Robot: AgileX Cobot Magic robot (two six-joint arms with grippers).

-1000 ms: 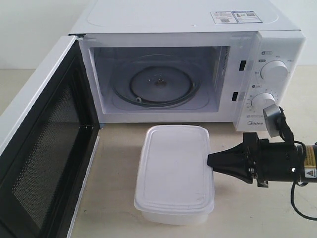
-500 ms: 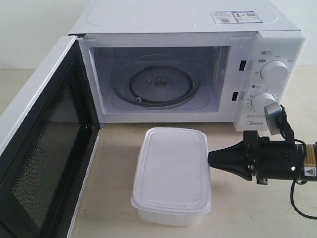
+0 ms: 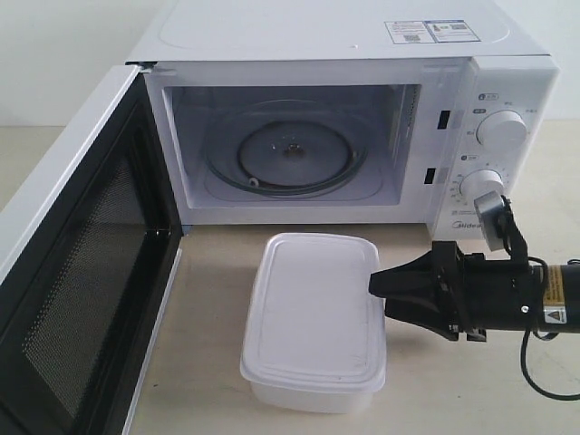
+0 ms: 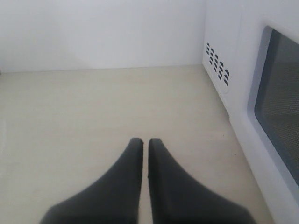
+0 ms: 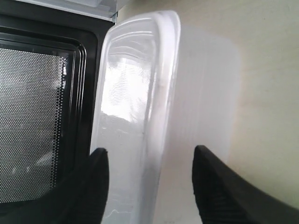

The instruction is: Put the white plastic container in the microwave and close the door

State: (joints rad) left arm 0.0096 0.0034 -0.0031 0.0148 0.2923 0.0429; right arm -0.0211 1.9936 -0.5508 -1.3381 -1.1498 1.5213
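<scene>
The white plastic container [image 3: 313, 317] sits lidded on the table just in front of the microwave [image 3: 335, 36]. The microwave's door [image 3: 82, 272] is swung wide open at the left, and the cavity holds only the glass turntable [image 3: 290, 149]. My right gripper [image 3: 373, 292] is open at the container's right side. In the right wrist view, the right gripper [image 5: 150, 150] straddles the rim of the container [image 5: 140, 93] with a gap on both sides. My left gripper [image 4: 142, 140] is shut and empty above bare table beside the door's outer face [image 4: 280, 102]; it does not show in the exterior view.
Two round knobs [image 3: 501, 130] are on the microwave's right panel, just above my right arm. The open door's black inner face [image 5: 37, 107] stands close along the container's left side. A pale wall [image 4: 103, 32] lies beyond the table.
The container slid slightly left and toward the front of the table while the right gripper was shut against it. The right gripper has since opened and moved in around the container's right edge.
</scene>
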